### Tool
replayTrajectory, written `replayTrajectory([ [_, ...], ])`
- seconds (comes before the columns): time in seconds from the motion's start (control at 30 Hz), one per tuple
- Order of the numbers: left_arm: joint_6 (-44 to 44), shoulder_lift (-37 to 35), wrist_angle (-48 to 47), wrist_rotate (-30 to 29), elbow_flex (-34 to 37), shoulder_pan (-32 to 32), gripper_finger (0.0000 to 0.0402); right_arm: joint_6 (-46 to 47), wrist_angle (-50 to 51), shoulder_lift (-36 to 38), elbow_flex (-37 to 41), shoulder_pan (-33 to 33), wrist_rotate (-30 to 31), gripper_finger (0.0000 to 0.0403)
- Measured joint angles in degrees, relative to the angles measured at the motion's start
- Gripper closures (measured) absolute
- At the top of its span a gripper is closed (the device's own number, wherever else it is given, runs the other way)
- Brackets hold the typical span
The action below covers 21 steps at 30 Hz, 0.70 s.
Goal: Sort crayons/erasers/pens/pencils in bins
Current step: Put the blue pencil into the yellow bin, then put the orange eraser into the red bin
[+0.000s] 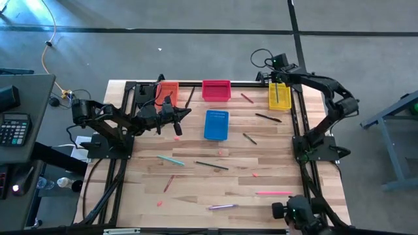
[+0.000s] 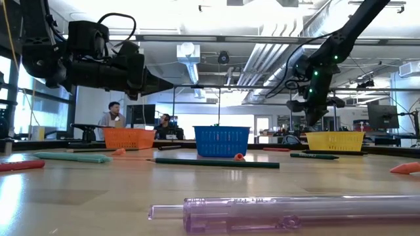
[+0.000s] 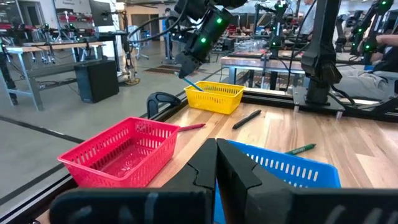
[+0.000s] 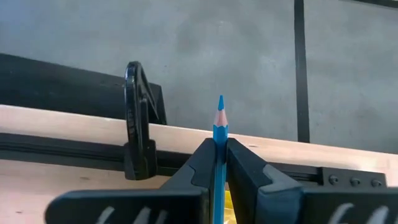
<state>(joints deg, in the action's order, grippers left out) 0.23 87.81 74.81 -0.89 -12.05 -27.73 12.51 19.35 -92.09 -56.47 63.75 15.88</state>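
The blue pencil [image 4: 219,146] slants — sharpened tip up — clamped between the fingers of the right gripper [image 4: 219,163], which hangs directly over the yellow bin [image 1: 279,96]. The left gripper [image 3: 216,163], fingers pressed together on nothing, sits between the orange bin [image 1: 167,90] and the blue bin [image 1: 217,125] — farther away.

text: none legible | labels: none | numbers: none | signs: none
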Motion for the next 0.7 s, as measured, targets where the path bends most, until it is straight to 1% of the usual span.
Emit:
replayTrajectory([
  [0.17, 0.00, 0.00, 0.00, 0.02, 0.00, 0.00, 0.0401, -0.17, 0.07, -0.18, 0.00, -0.01, -0.34, 0.0385],
  [0.27, 0.00, 0.00, 0.00, 0.00, 0.00, 0.00, 0.0401, -0.18, 0.39, -0.18, 0.00, -0.02, -0.33, 0.0376],
  [0.57, 0.00, 0.00, -0.04, -1.29, 0.01, -0.02, 0.0401, -1.01, 1.70, -0.15, -1.57, -0.52, -1.97, 0.0304],
  [0.7, -0.02, 0.00, -0.04, -1.29, 0.00, 0.00, 0.0401, -1.47, 4.02, 0.04, -4.08, -1.61, -2.36, 0.0292],
])
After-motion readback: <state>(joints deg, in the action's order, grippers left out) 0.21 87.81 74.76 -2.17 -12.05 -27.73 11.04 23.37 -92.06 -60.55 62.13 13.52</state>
